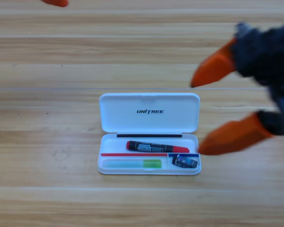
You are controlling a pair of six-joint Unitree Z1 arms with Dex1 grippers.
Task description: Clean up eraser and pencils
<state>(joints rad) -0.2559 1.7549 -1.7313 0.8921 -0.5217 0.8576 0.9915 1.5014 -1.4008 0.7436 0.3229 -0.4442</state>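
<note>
While the right hand [199,118] hangs released at the picture's right side, its two orange jaws stand spread wide, the lower tip just beside the right end of the open white plastic case [149,134]. Inside the tray, the red stick with a black labelled band [157,147] lies in the upper compartment. Below it lie the pale green-and-white stick [132,163] at left and the small dark grey-blue eraser block [185,162] at right. Only an orange tip of the left hand [55,3] shows at the top edge, so its state cannot be told. All rests on the wooden bench [42,142].

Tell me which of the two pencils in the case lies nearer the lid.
The red pencil with the black band; it lies in the back compartment by the lid's hinge, while the green-and-white pencil lies in the front one.
</note>
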